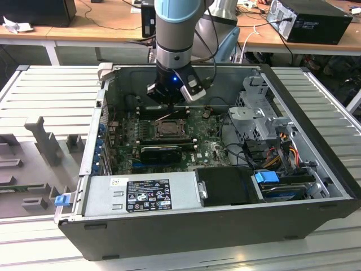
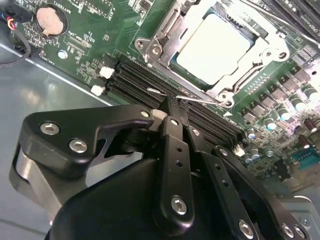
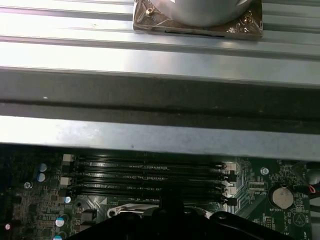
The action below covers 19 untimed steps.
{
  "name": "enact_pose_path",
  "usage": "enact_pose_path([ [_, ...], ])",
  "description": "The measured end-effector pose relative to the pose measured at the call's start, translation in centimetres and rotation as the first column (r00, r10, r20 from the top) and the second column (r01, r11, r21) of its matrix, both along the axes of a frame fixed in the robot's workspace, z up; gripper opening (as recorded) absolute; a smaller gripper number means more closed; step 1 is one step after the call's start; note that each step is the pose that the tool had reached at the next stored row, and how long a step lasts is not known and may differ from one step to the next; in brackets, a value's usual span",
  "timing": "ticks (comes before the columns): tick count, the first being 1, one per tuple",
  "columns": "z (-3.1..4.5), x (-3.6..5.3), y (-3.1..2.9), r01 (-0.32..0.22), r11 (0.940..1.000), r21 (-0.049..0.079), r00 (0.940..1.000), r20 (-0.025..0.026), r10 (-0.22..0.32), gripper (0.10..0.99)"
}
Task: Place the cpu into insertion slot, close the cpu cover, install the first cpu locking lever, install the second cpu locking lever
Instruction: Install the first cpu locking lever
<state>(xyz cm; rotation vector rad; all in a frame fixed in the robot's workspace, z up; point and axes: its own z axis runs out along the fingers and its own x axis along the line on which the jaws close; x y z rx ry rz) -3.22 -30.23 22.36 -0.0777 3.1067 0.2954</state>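
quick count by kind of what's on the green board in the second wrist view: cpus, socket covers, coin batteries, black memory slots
cpu: 1
cpu cover: 1
coin battery: 1
black memory slots: about 8
Total: about 11

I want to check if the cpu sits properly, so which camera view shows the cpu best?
The second wrist view shows it best: the cpu lies flat in the insertion slot, its pale face showing through the cpu cover. In the exterior view the slot appears far off under the end effector. The first wrist view shows the black memory slots instead.
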Motion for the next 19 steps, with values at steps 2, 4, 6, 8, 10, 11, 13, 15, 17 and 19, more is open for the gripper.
enact_pose_path([
  [2, -0.05, 0.1, 0.0, 0.0, 1.0, 0.0, 1.0, -0.0001, 0.0, 0.106],
  [4, -0.08, 0.17, 0.0, 0.0, 1.0, 0.0, 1.0, 0.0, 0.0, 0.106],
  [6, -0.17, 0.33, 0.0, 0.0, 1.0, 0.0, 1.0, 0.0001, 0.0, 0.106],
  [8, -0.34, 0.5, 0.0, 0.0, 1.0, 0.0, 1.0, 0.0001, 0.0, 0.106],
  [10, -0.58, 0.67, 0.0, 0.0, 1.0, 0.0, 1.0, 0.0001, 0.0, 0.106],
  [11, -0.74, 0.72, 0.0, 0.0, 1.0, 0.0, 1.0, 0.0002, 0.0, 0.106],
  [13, -0.97, 0.76, 0.0, 0.0, 1.0, -0.001, 1.0, 0.0002, 0.0, 0.106],
  [15, -1.18, 0.81, 0.0, 0.0, 1.0, -0.003, 1.0, 0.0002, 0.0, 0.106],
  [17, -1.45, 0.87, 0.0, 0.0, 1.0, -0.007, 1.0, 0.0002, 0.0, 0.106],
  [19, -1.65, 0.93, 0.0, 0.0, 1.0, -0.008, 1.0, 0.0001, 0.0, 0.106],
])
